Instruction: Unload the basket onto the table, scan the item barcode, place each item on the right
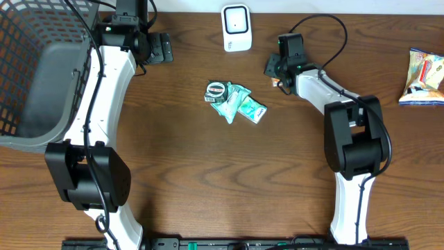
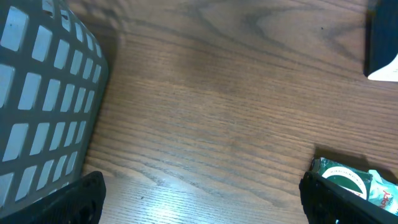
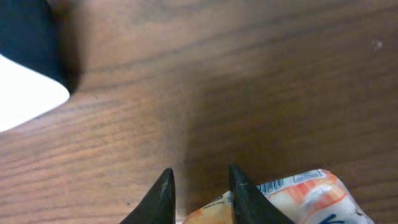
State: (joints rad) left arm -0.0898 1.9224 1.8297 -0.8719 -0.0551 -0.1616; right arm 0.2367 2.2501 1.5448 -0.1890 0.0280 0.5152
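Nearest to us, in the right wrist view, the two dark fingertips of the right tool [image 3: 200,180] stand only narrowly apart. A crinkly orange-and-white plastic packet [image 3: 298,196], with a printed barcode along its upper edge, lies against the right-hand one. A corner of the packet seems to reach in between them at the bottom of the frame. We cannot tell whether the tool is pinching it or merely resting beside it. Bare wood shows through the gap further out.

That puts the packet near the far edge of the brown wooden table [image 1: 208,180], just to the right of the white box-shaped scanner [image 1: 236,28], which stands at the middle of that edge. The left tool [image 2: 208,208] is spread wide with nothing in it. It hovers near the far edge on the scanner's other side, beside the grey plastic mesh basket [image 1: 41,76] at the left edge. A small heap of green foil sachets [image 1: 236,103] lies at the table's middle.

We judge the hold to be the weak point. If only a corner of slippery film is caught, the packet may slide out or swing as it is carried across. A crumpled or tilted barcode may not read, and it may also end up facing away from the scanner. A low approach could knock the scanner.
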